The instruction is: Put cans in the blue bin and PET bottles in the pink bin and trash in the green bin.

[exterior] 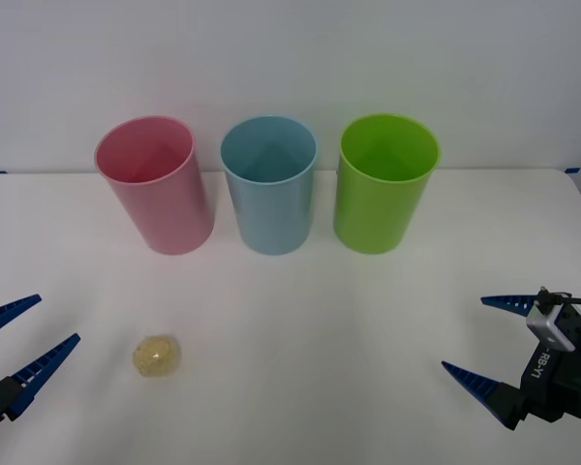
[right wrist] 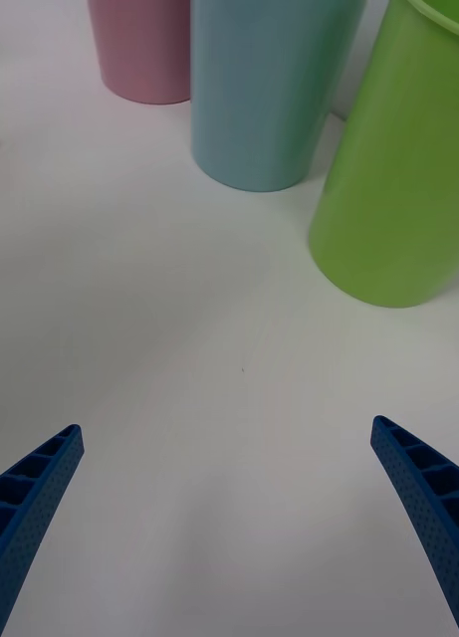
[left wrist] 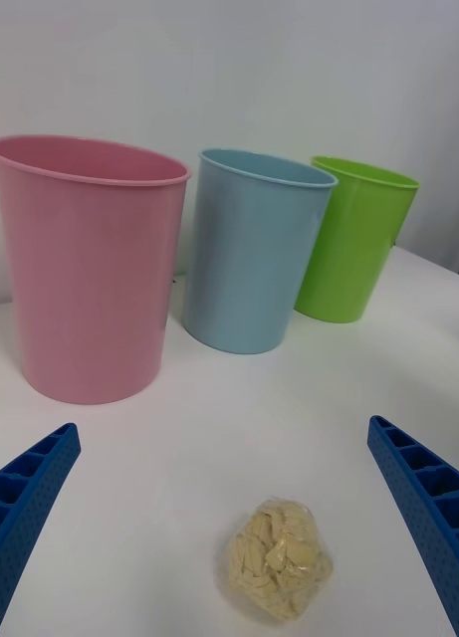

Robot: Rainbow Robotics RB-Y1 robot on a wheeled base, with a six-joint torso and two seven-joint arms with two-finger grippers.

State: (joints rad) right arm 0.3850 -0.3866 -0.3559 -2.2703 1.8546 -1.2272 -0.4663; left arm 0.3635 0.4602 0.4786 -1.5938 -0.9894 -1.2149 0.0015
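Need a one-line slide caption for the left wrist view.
Open left gripper over the trash, facing the pink bin, blue bin and green bin.

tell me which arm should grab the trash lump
Left. The trash lies on the table's left side, just ahead of the open left gripper. The right gripper, also open, sits far across near the green bin.

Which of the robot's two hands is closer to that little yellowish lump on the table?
The left hand. It sits open just beside the trash, at the table's near left. The right hand, also open, waits across the table at the near right, before the green bin.
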